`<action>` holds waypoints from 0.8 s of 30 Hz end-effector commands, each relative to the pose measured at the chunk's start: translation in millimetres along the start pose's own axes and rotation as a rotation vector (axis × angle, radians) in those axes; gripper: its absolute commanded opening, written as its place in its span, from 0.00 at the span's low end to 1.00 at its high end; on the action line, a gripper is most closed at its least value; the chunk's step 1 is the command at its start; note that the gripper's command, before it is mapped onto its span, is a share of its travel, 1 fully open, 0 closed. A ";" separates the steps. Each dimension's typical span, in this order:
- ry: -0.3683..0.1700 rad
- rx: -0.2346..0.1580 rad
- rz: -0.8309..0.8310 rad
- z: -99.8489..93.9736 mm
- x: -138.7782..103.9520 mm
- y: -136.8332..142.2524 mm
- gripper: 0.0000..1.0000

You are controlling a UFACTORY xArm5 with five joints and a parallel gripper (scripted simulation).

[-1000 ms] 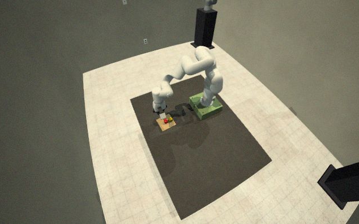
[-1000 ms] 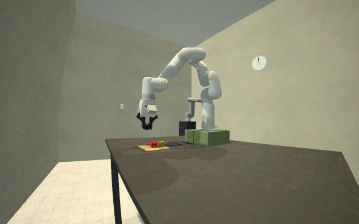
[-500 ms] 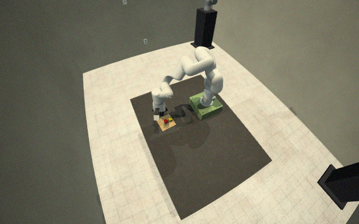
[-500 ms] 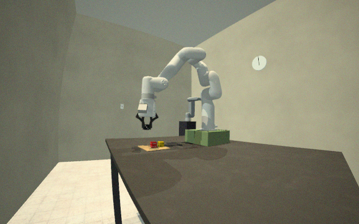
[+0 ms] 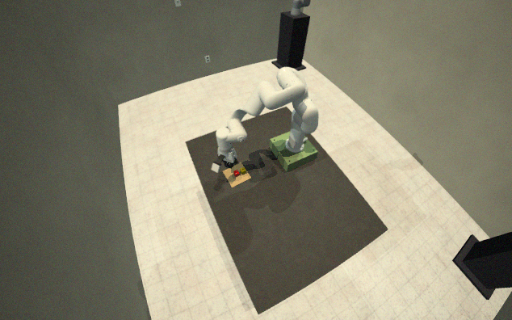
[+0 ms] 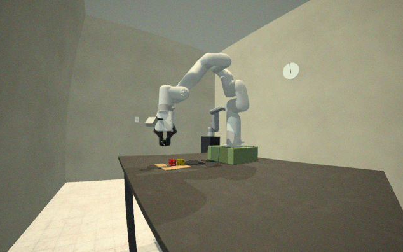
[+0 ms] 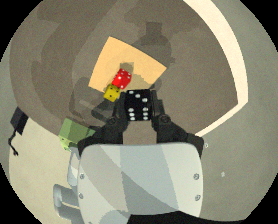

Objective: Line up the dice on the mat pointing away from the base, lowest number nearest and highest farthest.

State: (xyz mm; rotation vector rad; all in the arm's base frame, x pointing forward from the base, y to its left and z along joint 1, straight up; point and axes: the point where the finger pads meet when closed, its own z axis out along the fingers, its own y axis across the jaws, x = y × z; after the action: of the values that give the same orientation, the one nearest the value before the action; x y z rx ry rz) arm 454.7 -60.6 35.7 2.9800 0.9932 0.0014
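My gripper (image 5: 228, 163) (image 6: 164, 143) (image 7: 138, 98) is shut on a black die (image 7: 139, 106) (image 6: 164, 143) with white pips and holds it well above the table, over the far-left part of the tan mat (image 5: 236, 180) (image 6: 168, 167) (image 7: 109, 58). A red die (image 5: 237, 173) (image 6: 172, 162) (image 7: 122, 79) and a yellow die (image 5: 243, 170) (image 6: 180, 161) (image 7: 111, 94) stand side by side on the mat. The yellow die is the nearer of the two to the green base block (image 5: 294, 153) (image 6: 232, 154) (image 7: 70, 132).
The dark table (image 5: 295, 226) (image 6: 264, 203) stretches wide to the right and front. Its left edge lies close beside the mat in the exterior view. Black camera stands (image 5: 292, 38) (image 5: 497, 258) stand off the table.
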 end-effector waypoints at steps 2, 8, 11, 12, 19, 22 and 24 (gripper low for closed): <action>0.002 -0.002 0.157 -1.4 4.7 -0.8 0.27; 0.003 -0.002 0.325 -1.5 9.0 -2.8 0.27; 0.003 -0.002 0.431 -1.6 11.6 -4.1 0.27; 0.003 -0.001 0.462 -1.6 12.4 -4.5 0.27; 0.003 -0.001 0.610 -1.7 16.1 -6.3 0.27; 0.003 -0.001 0.645 -1.8 17.0 -6.8 0.27; 0.003 -0.001 0.673 -1.8 17.7 -7.2 0.27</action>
State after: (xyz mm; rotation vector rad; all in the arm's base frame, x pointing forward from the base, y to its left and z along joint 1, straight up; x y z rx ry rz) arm 462.5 -45.5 36.0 3.1412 0.0451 0.0008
